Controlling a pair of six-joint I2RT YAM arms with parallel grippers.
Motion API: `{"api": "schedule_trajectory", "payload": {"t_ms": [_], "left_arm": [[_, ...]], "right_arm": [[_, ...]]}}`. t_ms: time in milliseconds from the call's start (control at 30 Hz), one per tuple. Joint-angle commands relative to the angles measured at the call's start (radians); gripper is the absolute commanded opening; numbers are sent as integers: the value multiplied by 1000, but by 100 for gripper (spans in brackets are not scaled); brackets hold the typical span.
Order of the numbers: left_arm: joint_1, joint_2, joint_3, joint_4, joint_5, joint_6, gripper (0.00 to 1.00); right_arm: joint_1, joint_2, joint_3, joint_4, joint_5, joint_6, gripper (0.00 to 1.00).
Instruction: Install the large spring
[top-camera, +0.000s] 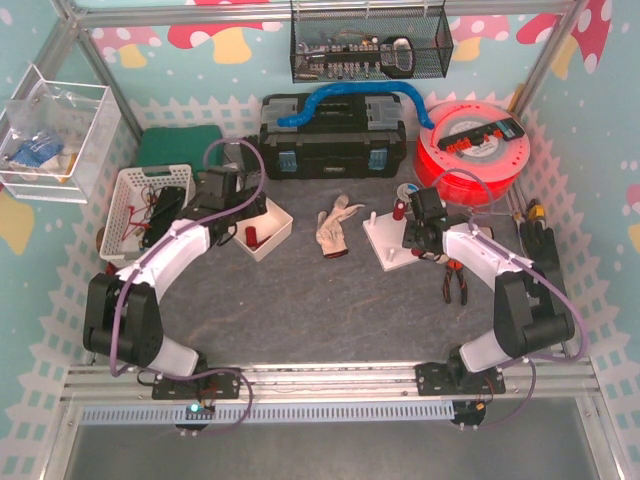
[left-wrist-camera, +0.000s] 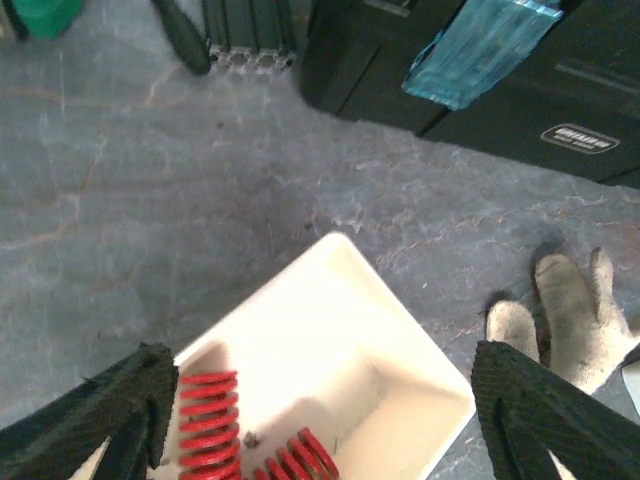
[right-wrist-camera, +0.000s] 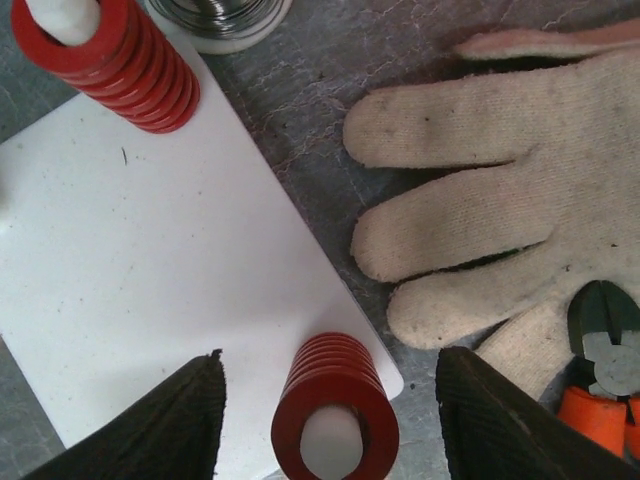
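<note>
Large spring identity cannot be settled among the red springs in view. Right gripper (right-wrist-camera: 330, 355) fingers (right-wrist-camera: 170, 430) are apart. One red spring (right-wrist-camera: 335, 375) stands between them, clear of both, and is seated over a white peg (right-wrist-camera: 330, 445) at the corner of the white plate (right-wrist-camera: 150, 260) nearest the gripper. A second red spring (right-wrist-camera: 120, 70) is seated over another peg at the plate's far edge, beside a wire spool (right-wrist-camera: 215, 20). A work glove (right-wrist-camera: 500, 200) lies just off the plate, next to orange-handled pliers (right-wrist-camera: 592, 415). Left gripper (left-wrist-camera: 322, 350) fingers (left-wrist-camera: 120, 410) are also apart, held above a white bin (left-wrist-camera: 340, 310). Two more red springs (left-wrist-camera: 210, 425) lie on the bin floor. A black toolbox (left-wrist-camera: 500, 110) stands beyond the bin.
</note>
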Motion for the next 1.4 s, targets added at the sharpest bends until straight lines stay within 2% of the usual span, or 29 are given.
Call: {"api": "schedule_trajectory", "payload": {"t_ms": [0,200,333,433,633,933,1367], "left_arm": [[1,27,32,-115,14,5,76],[1,70,51,-246,-58,-52,51],[-1,93,56,-288,-62,-78,41],[-10,109,59,-316,-74,-77,37],[-14,176,87,-336,-77,-46,35],[-14,339,205,-336,-80,-43,42],[-51,456,233,-326,-61,-56,44]], "right_arm": [[-5,-25,38,-57,26,-4,61],[-5,-145,117,-147,13,-38,73],[-5,-211,138,-176,-3,-51,81],[-5,-236,148,-198,-6,-39,85],[-6,-264,150,-199,-1,-23,87],[-5,-295,138,-212,-2,-21,87],[-5,-355,99,-237,31,-11,86]]}}
